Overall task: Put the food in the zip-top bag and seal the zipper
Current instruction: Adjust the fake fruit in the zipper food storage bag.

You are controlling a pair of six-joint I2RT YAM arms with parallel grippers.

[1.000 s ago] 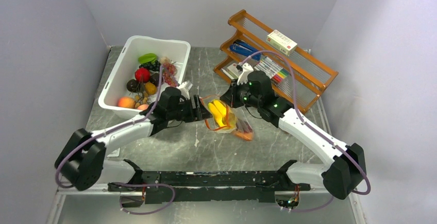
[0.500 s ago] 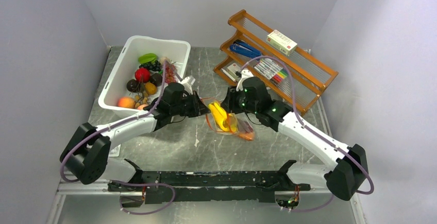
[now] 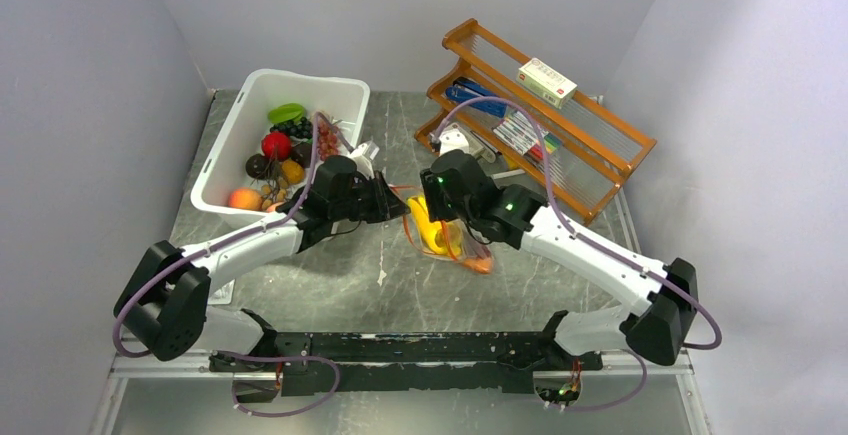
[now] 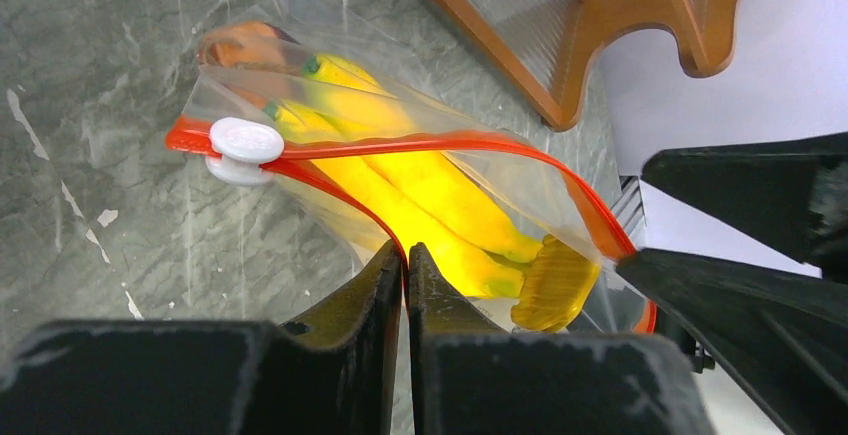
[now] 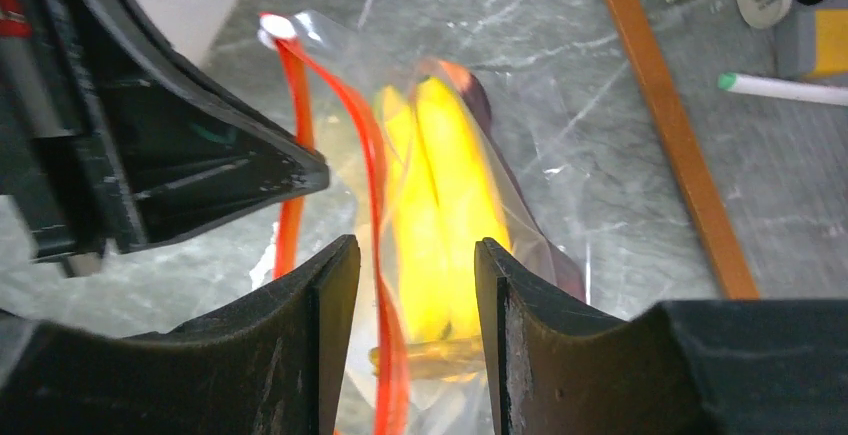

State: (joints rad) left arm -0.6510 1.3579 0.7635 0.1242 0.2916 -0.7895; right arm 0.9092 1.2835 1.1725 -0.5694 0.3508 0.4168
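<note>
Now left gripper (image 4: 405,267) is pinched shut on the near lip of the zip-top bag (image 4: 300,75), banana bunch (image 4: 420,190) inside, lying between both grippers. Right gripper (image 5: 415,290) is parted, the far zipper (image 5: 372,165) strip running lengthwise between its jaws, ready to grab

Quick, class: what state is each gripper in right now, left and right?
Left gripper: closed, pinching the bag by its zipper strip.
Right gripper: open, jaws either side of the bag's mouth, gripping nothing.
</note>
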